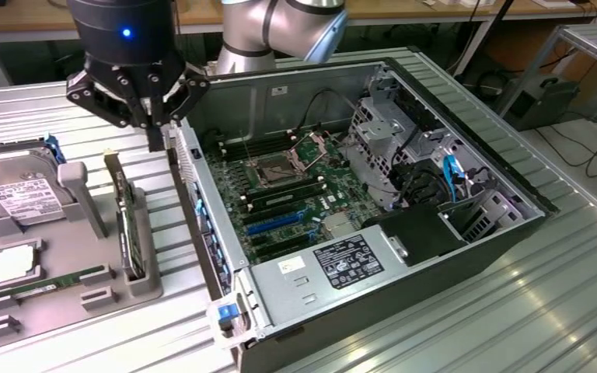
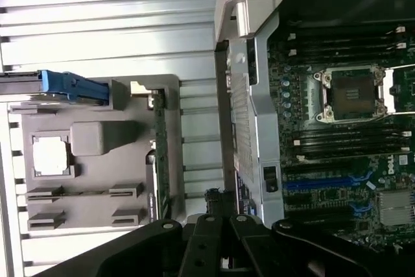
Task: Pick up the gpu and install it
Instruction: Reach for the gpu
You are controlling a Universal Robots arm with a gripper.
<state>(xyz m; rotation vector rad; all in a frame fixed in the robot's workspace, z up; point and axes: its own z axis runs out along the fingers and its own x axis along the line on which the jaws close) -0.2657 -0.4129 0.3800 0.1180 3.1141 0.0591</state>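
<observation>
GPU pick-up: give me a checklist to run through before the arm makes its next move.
1. The gpu stands on edge in its slot of the gray tray: ok.
2. The gripper carries nothing: ok.
3. The gripper is open for a grasp: not ok, it is shut.
4. The gripper is lined up over the gpu: cannot tell; in the exterior view it hangs above the tray's side nearest the computer case.
5. The computer case is open, with the motherboard exposed: ok.
6. The blue expansion slots are unoccupied: ok.
</observation>
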